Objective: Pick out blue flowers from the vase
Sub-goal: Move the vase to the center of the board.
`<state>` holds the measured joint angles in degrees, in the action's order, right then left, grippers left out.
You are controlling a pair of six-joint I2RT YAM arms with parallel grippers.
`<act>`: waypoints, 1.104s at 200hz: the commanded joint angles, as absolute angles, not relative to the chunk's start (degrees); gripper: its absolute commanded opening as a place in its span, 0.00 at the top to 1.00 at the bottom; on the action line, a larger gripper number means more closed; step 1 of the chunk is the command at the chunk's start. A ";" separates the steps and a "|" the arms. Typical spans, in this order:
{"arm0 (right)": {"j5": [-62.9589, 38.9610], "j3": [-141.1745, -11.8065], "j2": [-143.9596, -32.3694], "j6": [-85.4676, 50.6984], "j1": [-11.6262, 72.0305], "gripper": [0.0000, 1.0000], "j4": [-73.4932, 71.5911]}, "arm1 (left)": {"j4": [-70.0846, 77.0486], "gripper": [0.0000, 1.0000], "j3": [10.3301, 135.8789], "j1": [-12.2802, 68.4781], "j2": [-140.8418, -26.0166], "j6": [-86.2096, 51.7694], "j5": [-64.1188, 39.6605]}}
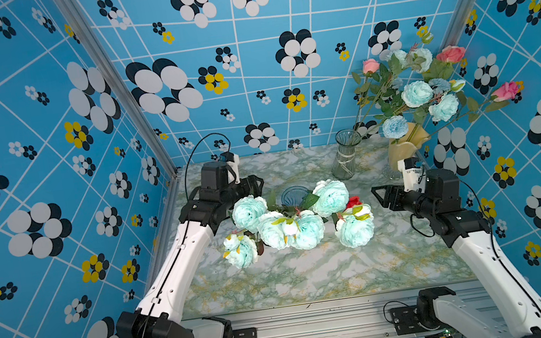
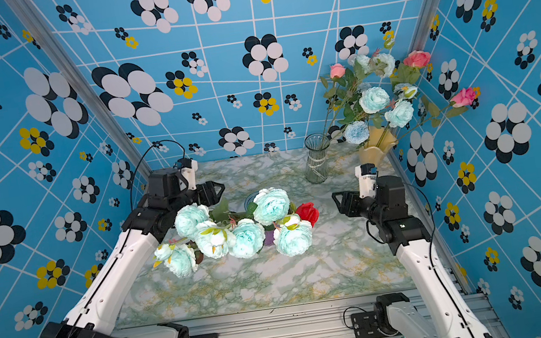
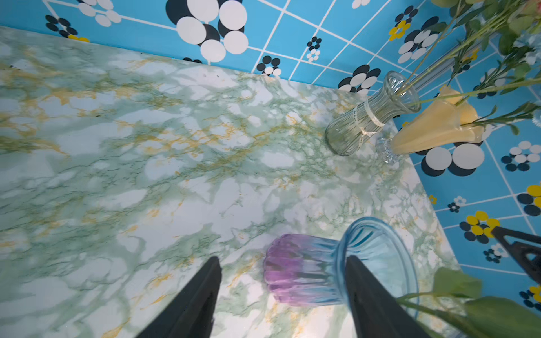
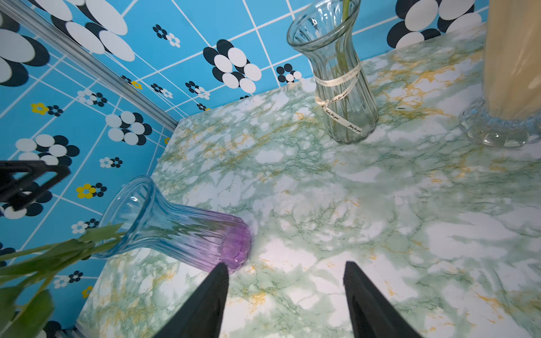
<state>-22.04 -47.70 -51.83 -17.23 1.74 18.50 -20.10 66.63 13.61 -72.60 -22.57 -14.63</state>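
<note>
Your left fingers [image 3: 199,298]: spread wide, holding nothing, right by blue-purple vase [image 3: 307,269]. Your right fingers [image 4: 205,298]: spread too, empty, over tabletop [image 4: 322,204]. Big bunch of blue flowers [image 1: 306,231]: stems in that vase, mid tabletop, between your arms. More blue ones in yellow vase [image 1: 406,147], far corner.

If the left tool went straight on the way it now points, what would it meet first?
Most likely the blue-and-purple glass vase: in the left wrist view it stands right ahead of the open left tool, very close. Exact depth is hard to judge.
</note>
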 commanded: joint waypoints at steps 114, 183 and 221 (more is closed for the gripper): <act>-26.64 -45.89 -39.73 -21.89 11.60 0.01 19.10 | 24.65 0.23 22.06 8.43 -59.68 -25.05 -17.14; -30.75 -49.37 -32.42 -15.21 11.65 0.43 33.83 | 29.82 0.23 20.92 12.38 -63.86 -25.77 -19.39; -33.67 -45.17 -26.17 -22.28 16.27 0.58 30.03 | 28.06 0.23 21.58 14.08 -62.00 -24.71 -17.54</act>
<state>-30.35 -47.27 -30.63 -17.87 13.21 30.33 27.24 20.12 13.06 -63.55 -26.13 -18.17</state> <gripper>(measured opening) 0.445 0.769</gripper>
